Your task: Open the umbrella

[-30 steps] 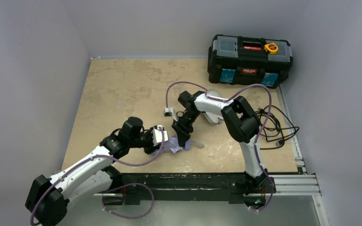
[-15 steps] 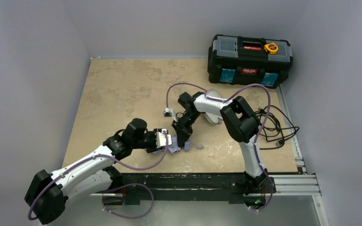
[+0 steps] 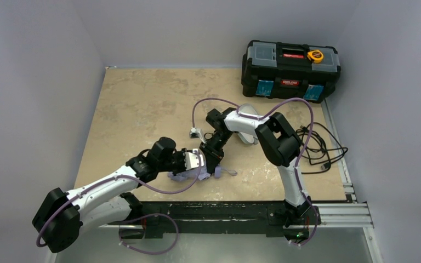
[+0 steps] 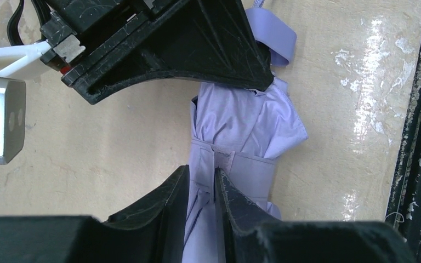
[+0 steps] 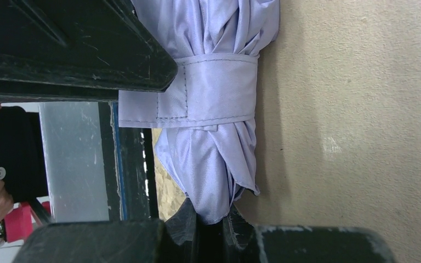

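Umbrella (image 4: 241, 126), folded and strapped, is lying on the table (image 3: 142, 104) near its front edge, the left gripper (image 4: 201, 181) nearly shut at the end tab of its lavender band (image 5: 208, 90), the right gripper (image 5: 208, 219) clamping folds beside it.

Both arms stretch low inward, left gripper (image 4: 200, 174) and right gripper (image 5: 211, 212) pinched narrow.
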`<state>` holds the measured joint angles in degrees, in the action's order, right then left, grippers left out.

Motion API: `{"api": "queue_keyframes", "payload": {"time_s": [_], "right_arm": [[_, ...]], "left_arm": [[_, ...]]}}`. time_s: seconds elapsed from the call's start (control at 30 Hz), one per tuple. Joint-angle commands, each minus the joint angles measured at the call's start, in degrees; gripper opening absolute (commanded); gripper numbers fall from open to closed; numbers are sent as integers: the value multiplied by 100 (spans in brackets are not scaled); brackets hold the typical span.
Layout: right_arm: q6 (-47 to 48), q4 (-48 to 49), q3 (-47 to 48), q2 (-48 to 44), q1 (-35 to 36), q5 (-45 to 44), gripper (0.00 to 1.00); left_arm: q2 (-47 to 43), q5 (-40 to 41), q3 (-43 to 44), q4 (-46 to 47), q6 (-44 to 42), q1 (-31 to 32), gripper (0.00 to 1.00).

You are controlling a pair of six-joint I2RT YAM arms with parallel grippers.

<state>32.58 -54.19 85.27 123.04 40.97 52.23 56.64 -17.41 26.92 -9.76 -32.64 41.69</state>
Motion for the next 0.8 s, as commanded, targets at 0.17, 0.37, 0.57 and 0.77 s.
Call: {"api": "queue_keyframes", "payload": {"time_s": [0.17, 0.37, 0.57, 0.77], "right_arm": [[114, -184, 241, -67, 78, 244, 0], [177, -239, 246, -98, 84, 270, 0], [182, -133, 132, -262, 88, 202, 0], [93, 208, -146, -492, 208, -62, 0]], "left_arm": [[106, 90, 269, 136, -273, 247, 24], [286, 249, 341, 63, -387, 329, 26], [440, 646, 298, -8, -473, 328, 0], [237, 1266, 141, 567, 164, 306, 0]]}}
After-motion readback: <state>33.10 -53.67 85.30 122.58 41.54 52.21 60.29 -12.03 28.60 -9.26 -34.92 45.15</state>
